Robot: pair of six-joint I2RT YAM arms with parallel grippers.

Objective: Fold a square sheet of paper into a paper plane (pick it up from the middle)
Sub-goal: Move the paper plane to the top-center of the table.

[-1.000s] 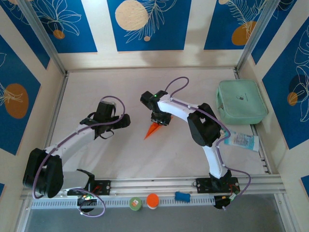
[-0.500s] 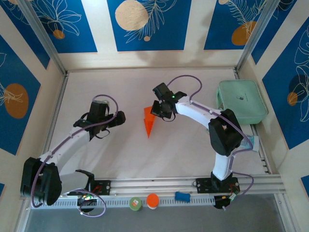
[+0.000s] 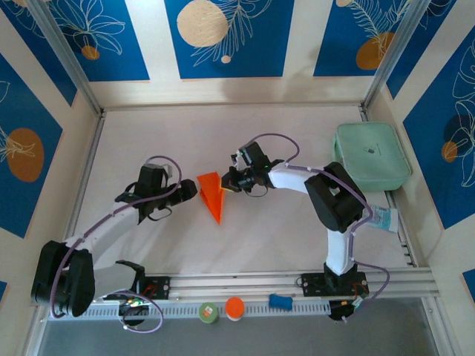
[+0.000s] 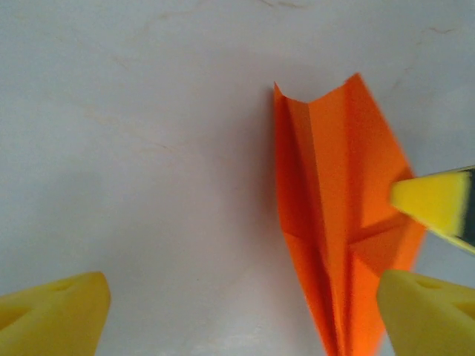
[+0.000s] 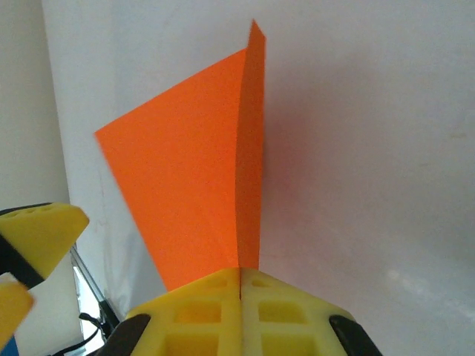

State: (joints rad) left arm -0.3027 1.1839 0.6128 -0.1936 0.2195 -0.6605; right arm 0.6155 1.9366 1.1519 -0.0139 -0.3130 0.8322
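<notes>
The orange sheet is folded into a narrow paper plane (image 3: 211,195), held edge-up just above the table at its middle, nose toward the near edge. My right gripper (image 3: 227,182) is shut on its right side; in the right wrist view the pads (image 5: 240,278) pinch the fold of the plane (image 5: 193,185). My left gripper (image 3: 191,194) stands open just left of the plane. In the left wrist view the plane (image 4: 334,208) lies between its wide-apart fingertips (image 4: 52,311), close to the right one, with a right gripper pad (image 4: 434,204) on the wing.
A mint-green case (image 3: 370,156) sits at the right wall with a tube (image 3: 375,216) in front of it. A green disc (image 3: 208,312), an orange disc (image 3: 234,308) and a blue piece (image 3: 280,301) rest on the front rail.
My right gripper has carried the plane leftward to the left gripper, turning it from pointing lower left to pointing toward the near edge. The left gripper has narrowed slightly.
</notes>
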